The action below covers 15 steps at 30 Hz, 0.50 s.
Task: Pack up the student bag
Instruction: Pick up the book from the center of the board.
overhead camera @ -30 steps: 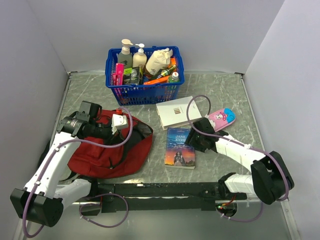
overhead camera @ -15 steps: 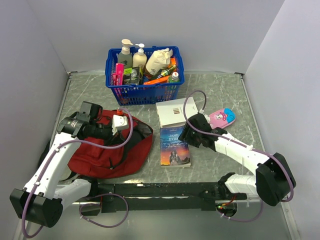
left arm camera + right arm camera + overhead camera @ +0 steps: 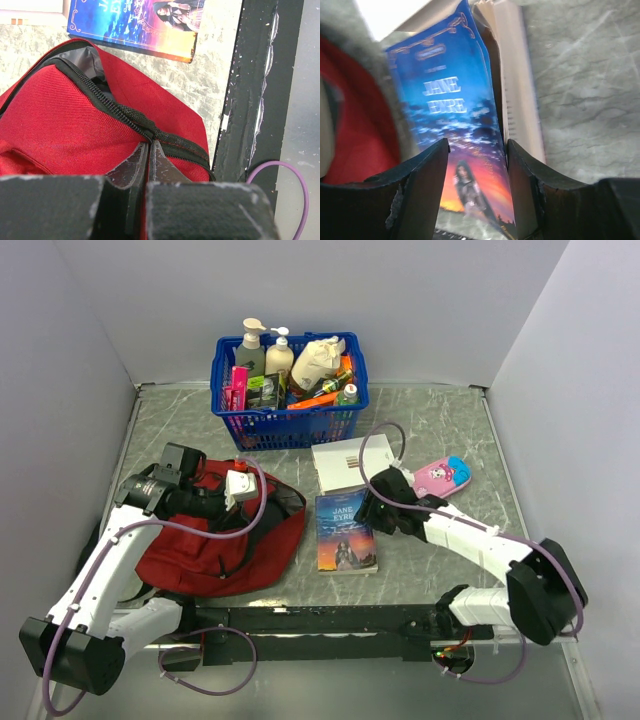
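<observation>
Left gripper is pinched closed on the student bag at its zipper trim. Right gripper stands part-open astride the book; firm hold unconfirmed. The bag lies at nine o'clock from the book, whose long axis runs twelve-to-six.

The grey marbled table before me carries five things. A blue basket stands at its far edge. The student bag slumps on my left. At centre lies a Jane Eyre paperback, its far edge meeting a white book. A pink case rests just beside that book, to my right.
</observation>
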Tool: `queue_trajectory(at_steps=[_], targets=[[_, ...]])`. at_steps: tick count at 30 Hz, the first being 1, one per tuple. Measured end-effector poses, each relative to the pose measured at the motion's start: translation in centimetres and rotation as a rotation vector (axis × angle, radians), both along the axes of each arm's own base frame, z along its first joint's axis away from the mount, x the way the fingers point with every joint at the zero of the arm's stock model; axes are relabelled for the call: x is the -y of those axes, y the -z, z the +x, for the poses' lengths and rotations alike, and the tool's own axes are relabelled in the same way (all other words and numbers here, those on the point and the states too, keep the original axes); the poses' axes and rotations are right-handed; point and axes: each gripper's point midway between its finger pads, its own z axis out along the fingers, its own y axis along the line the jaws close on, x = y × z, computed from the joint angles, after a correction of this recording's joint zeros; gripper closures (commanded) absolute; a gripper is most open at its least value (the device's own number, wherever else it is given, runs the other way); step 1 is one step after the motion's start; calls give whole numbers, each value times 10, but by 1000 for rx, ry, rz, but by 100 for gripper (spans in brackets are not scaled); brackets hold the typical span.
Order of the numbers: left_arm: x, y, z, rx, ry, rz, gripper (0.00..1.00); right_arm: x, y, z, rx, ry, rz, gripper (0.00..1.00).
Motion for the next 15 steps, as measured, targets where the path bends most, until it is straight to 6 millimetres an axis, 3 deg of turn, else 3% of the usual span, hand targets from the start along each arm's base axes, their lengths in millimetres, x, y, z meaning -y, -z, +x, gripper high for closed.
queue_trajectory(at_steps=[8, 15], targets=[[1, 0, 0, 0, 3, 0, 99, 15, 33, -8, -60, 12, -103, 45], [18, 17, 3, -52, 4, -21, 99, 11, 34, -9, -59, -8, -98, 49]])
